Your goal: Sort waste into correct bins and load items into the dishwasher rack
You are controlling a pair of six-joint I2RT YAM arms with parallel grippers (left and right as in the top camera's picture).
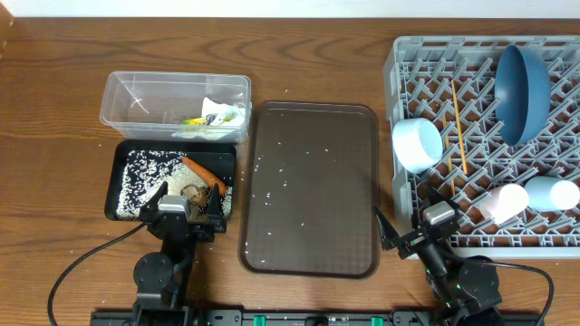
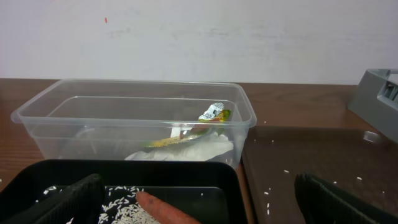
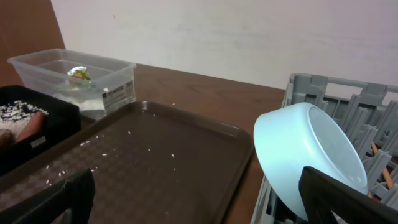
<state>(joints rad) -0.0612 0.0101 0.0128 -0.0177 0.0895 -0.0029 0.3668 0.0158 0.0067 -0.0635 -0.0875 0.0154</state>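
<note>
While the left end effector [image 1: 185, 197] and right end effector [image 1: 415, 210] gape wide and empty, the carrot [image 1: 204, 172] lies beside rice [image 1: 141, 172] in the black tray [image 1: 112, 192].

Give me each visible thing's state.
Clear rectangular plastic tub: holds crumpled white tissue and wrapper.
Shallow black tray: holds white rice, orange carrot, brown lump.
Brown serving tray: stray rice grains.
Grey dishwasher rack: holds dark blue dish, light-blue bowl, pink cup, blue cup, wooden chopsticks.
Left gripper: open, empty.
Right gripper: open, empty.
</note>
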